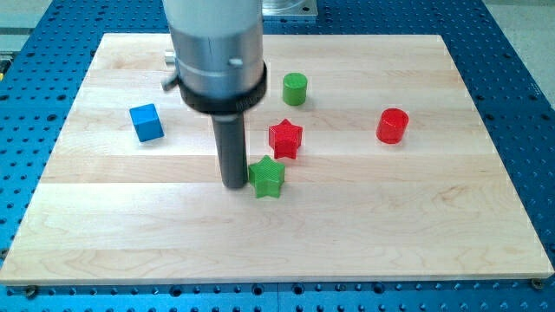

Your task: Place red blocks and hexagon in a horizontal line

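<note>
My tip (234, 184) touching green star block (267, 177) at its 9 o'clock; no fingers, nothing grasped. Red star block (285, 138) at 1 o'clock, red cylinder block (392, 126) at 2 o'clock.

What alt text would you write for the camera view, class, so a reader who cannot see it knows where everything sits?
My tip rests on a wooden board, touching the left side of a green star. A red star sits just above that, a green cylinder higher up, a red cylinder to the view's right and a blue cube to the left.
</note>
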Motion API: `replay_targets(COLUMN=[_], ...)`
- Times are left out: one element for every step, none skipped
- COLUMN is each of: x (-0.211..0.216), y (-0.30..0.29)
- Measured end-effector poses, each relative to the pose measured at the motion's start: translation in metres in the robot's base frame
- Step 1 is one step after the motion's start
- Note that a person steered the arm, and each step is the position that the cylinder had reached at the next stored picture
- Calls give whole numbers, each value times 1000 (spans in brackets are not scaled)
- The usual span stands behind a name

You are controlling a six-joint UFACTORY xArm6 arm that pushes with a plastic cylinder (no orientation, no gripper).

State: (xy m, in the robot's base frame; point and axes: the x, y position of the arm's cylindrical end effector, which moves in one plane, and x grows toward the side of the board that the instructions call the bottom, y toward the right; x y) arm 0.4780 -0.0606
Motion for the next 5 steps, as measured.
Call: replay_targets(x=[-28, -73, -79, -84, -96], y=[60, 112, 42, 68, 78])
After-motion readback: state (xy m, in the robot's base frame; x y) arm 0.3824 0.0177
